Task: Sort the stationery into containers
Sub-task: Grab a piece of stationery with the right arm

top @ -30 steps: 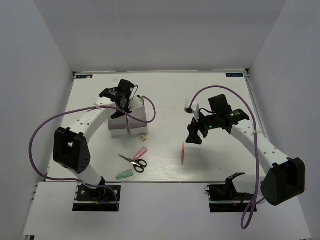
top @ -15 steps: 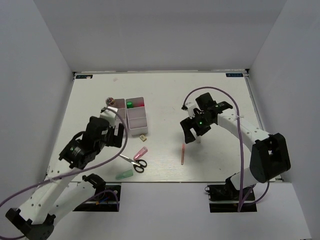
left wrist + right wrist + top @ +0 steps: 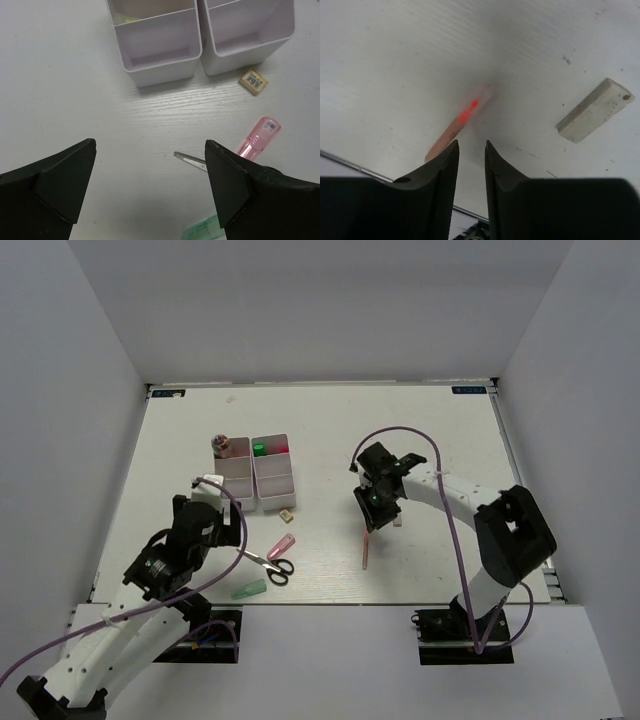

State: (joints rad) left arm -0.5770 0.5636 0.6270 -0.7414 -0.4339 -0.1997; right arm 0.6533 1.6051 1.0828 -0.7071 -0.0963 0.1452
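white table (image 3: 440, 430) under me, trays (image 3: 255, 472) far left; my right gripper (image 3: 470, 150) hangs just above the pink stick's (image 3: 457, 124) far end, fingers nearly closed and empty, an eraser (image 3: 595, 110) beside it. i'd spread them first, straddle the stick crosswise, then pinch. my left gripper (image 3: 150, 185) is spread wide and empty over bare table, left of the scissors (image 3: 190, 160) and pink highlighter (image 3: 257, 137).

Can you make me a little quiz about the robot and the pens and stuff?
1. True or false: the left gripper has its fingers wide open.
2. What lies just right of the pink stick in the right wrist view? A) white eraser B) scissors C) green marker
3. Fill in: the scissors lie on the ____, not in a tray.

Key: 1 true. 2 A, the white eraser. 3 table.
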